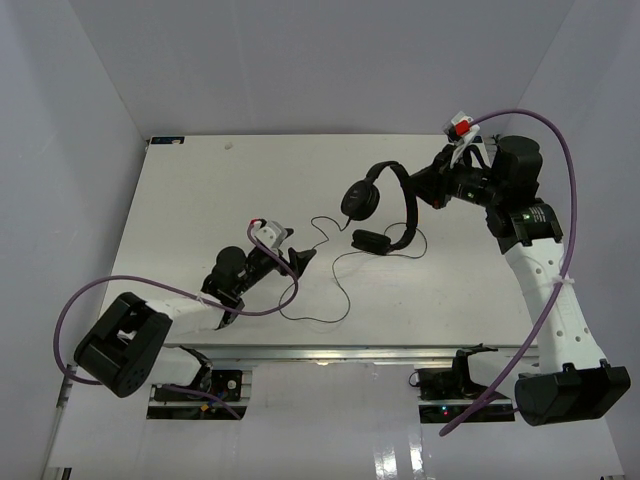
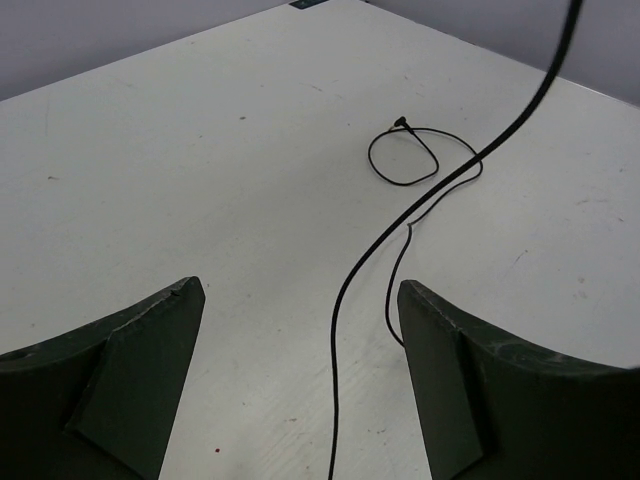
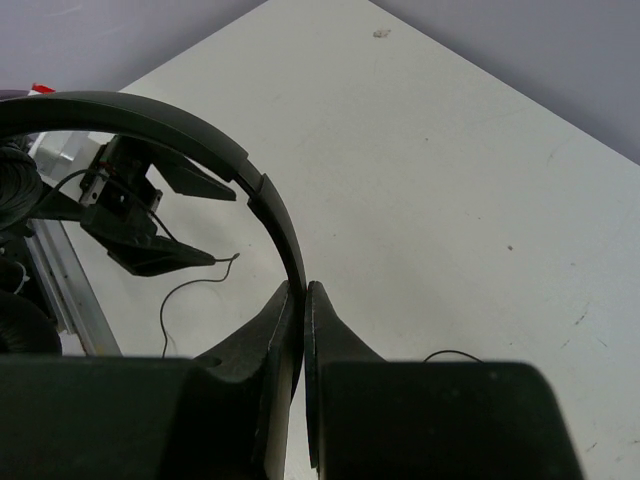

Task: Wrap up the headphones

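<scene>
The headphones point(image 1: 360, 198) sit right of the worktop's point(image 1: 200, 200) middle, nearer its far edge than the near one. My right pincer point(image 1: 428, 186) is clamped tight on the thin headband. My left pincer point(image 1: 295, 248) stands wide and holds nothing, near the middle of the worktop and well apart from the earpads.

The cord point(image 1: 335, 280) trails from the headphones toward my left pincer and loops over the bare board toward the near edge. Nothing else lies on the surface. The thick purple cables point(image 1: 570, 200) arch over each of my arms, clear of the headphones.

From above I see both earpads, the whole headband and the cord's loops at once, but not how my right fingers meet the band. My right wrist camera shows that: the headband point(image 3: 200, 130) curves down into the right pincer point(image 3: 303, 300), the two fingers pressed against it with hardly a gap, and beyond it my left pincer point(image 3: 130, 225) with a strand of cord at its tips. My left wrist camera shows its fingers point(image 2: 120, 370) set far apart, the cord point(image 2: 400, 230) running between them untouched, and the cord's plug end point(image 2: 398, 124) on a small loop farther out. Whether the lower earpad rests on the worktop I cannot tell.
</scene>
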`<act>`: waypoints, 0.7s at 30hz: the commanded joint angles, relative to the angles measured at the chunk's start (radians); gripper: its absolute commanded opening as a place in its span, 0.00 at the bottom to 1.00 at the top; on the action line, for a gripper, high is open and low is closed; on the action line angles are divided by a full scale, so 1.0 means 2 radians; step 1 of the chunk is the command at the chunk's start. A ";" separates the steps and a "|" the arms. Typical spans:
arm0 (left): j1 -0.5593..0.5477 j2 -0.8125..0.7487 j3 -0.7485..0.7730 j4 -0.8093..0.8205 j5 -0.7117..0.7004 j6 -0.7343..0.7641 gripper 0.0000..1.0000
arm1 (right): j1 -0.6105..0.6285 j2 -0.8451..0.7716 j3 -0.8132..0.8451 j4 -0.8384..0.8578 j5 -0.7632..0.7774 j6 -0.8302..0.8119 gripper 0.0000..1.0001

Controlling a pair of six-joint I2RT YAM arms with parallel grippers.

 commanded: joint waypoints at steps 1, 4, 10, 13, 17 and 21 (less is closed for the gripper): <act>-0.002 0.017 0.004 0.036 -0.014 0.022 0.87 | -0.004 -0.018 0.030 0.000 -0.039 0.023 0.08; -0.002 0.031 0.010 0.046 0.031 0.018 0.85 | -0.004 -0.019 0.028 0.000 -0.044 0.024 0.08; -0.002 0.058 0.014 0.054 0.088 0.006 0.80 | -0.004 -0.021 0.027 0.000 -0.051 0.024 0.08; -0.002 0.069 0.018 0.043 0.082 0.011 0.69 | -0.004 -0.019 0.031 0.000 -0.062 0.035 0.08; -0.003 0.080 0.019 0.040 0.080 0.011 0.49 | -0.005 -0.020 0.043 -0.002 -0.064 0.038 0.08; -0.002 0.081 0.005 0.051 0.065 0.011 0.44 | -0.008 -0.019 0.051 -0.006 -0.064 0.038 0.08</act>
